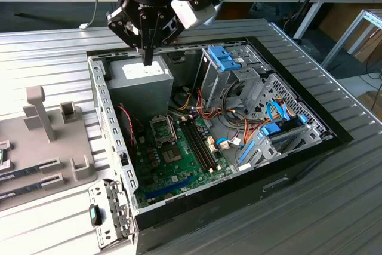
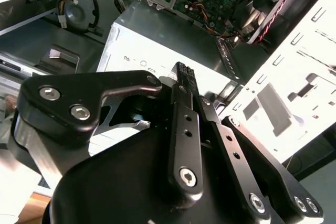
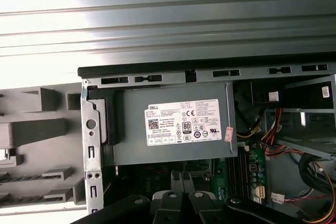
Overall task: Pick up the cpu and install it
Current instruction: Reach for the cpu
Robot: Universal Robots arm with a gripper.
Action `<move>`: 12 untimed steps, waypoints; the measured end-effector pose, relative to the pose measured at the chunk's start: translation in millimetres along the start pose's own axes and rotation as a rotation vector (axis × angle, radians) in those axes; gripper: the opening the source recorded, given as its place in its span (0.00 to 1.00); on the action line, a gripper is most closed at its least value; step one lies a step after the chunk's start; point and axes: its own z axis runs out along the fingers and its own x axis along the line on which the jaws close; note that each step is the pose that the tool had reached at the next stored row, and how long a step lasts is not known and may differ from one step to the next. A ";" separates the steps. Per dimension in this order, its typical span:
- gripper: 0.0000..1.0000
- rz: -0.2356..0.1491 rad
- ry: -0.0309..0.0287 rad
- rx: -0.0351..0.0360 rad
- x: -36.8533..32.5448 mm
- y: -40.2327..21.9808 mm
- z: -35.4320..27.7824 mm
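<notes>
Gripper (image 1: 147,57) hangs over the grey power supply box (image 1: 134,85) inside the open computer case (image 1: 100,106). Its jaws are closed together and we see nothing between them. We cannot tell where the cpu lies. The socket (image 1: 162,127) on the green board (image 1: 179,168) is too small to judge filled or bare, so we cannot confirm pickup or install.

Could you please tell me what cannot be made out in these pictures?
Socket, exterior view: too small to tell whether the cpu sits in it.
Gripper, second wrist view: its shut fingers hide part of the power supply box.
Grey fixture tray: cut off at the exterior view's left edge.
</notes>
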 end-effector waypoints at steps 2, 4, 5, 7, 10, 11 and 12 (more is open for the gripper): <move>0.11 0.000 0.0000 0.0001 1.8 -0.1 -0.1; 0.11 0.000 0.0000 0.0001 4.6 -0.4 -0.1; 0.11 0.000 0.0000 0.0000 5.9 -0.5 -0.1; 0.11 0.000 0.0001 0.0001 7.2 -0.5 -0.2; 0.11 0.000 0.0000 0.0001 10.0 -0.7 -0.3; 0.11 0.000 0.0000 0.0001 11.7 -0.9 -0.3; 0.11 0.000 0.0000 0.0000 13.3 -1.0 -0.3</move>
